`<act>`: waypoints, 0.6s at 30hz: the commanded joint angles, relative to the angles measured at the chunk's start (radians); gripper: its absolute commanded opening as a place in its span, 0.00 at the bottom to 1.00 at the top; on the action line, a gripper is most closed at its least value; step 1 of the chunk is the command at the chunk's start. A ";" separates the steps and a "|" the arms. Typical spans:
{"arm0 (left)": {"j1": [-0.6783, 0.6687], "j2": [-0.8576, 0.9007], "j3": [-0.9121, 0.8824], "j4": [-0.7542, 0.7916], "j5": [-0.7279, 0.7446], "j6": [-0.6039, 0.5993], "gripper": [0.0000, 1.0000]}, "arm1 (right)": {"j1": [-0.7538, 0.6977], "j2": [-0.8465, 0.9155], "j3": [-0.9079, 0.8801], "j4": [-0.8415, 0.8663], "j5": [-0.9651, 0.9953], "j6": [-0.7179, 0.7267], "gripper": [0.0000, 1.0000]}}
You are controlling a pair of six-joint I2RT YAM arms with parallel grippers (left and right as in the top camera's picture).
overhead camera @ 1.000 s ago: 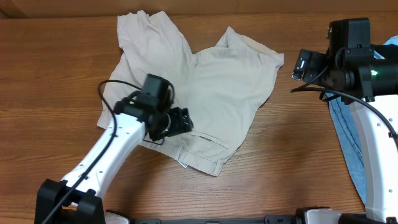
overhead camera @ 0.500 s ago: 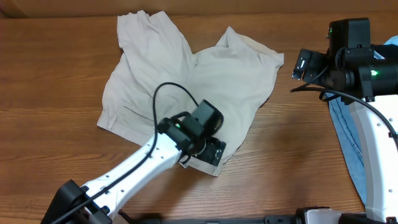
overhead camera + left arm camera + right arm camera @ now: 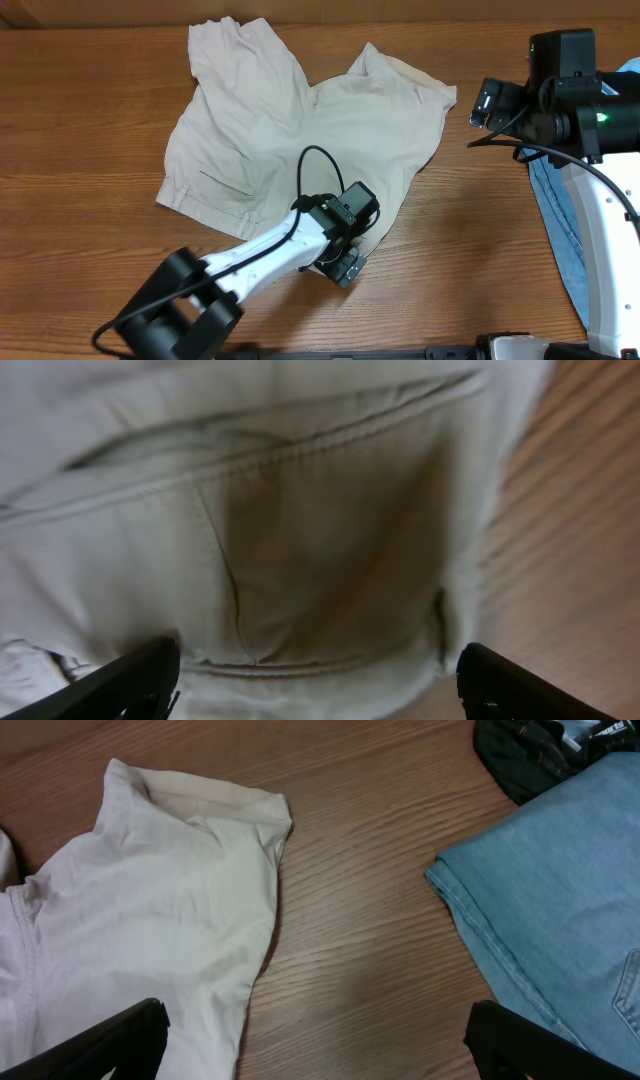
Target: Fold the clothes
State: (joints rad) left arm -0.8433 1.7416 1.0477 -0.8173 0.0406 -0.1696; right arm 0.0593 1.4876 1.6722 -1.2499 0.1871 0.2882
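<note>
Arms (image 3: 265, 250) show white links, black joints (image 3: 560, 110), cables (image 3: 318, 149), perhaps green lights (image 3: 602, 117).

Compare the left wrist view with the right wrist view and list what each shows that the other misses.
Left wrist only: a close look at a stitched seam on the khaki shorts. Right wrist only: the blue jeans, a dark garment at the top edge, and a leg opening of the shorts. Both: the shorts and the wooden table.

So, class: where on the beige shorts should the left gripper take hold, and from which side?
Probably the waistband corner of the shorts, from the near table edge: its seamed edge lies flat at the cloth's border, and the open left gripper hangs over it.
</note>
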 commanded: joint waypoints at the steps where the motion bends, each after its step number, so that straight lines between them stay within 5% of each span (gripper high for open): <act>1: -0.016 0.058 0.052 -0.002 0.015 0.027 0.91 | -0.005 -0.023 0.024 0.002 0.002 0.009 1.00; 8: -0.028 0.127 0.065 -0.014 0.011 -0.005 0.74 | -0.005 -0.023 0.023 0.002 0.002 0.009 1.00; 14: -0.027 0.132 0.067 -0.017 0.011 -0.011 0.38 | -0.005 -0.023 0.024 0.002 0.002 0.009 1.00; 16: -0.027 0.132 0.074 -0.028 0.011 -0.015 0.15 | -0.005 -0.023 0.023 0.002 0.002 0.009 1.00; 18: -0.021 0.129 0.098 -0.070 0.011 -0.037 0.05 | -0.005 -0.023 0.024 0.002 0.002 0.009 1.00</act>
State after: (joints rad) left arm -0.8642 1.8442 1.1118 -0.8551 0.0326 -0.1852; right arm 0.0593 1.4876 1.6722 -1.2495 0.1875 0.2882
